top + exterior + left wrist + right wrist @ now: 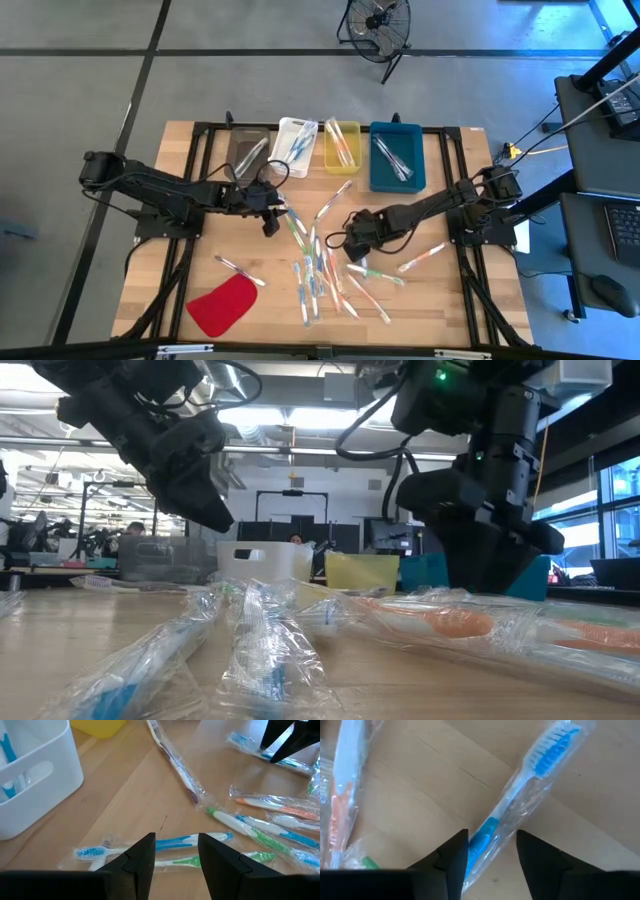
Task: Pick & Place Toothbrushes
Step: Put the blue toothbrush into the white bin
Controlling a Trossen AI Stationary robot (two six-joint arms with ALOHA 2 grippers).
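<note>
Both arms are stretched in low toward the middle of the tabletop [180, 150]. Left claw [175, 865] is spread apart over two wrapped toothbrushes [165, 851]. Right claw [490, 855] is apart too, straddling a blue toothbrush [520, 800] lying flat on the wood.

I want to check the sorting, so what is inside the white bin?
The white bin holds a few toothbrushes with blue parts. In the left wrist view its near wall hides their lower ends, so the full count stays unclear.
</note>
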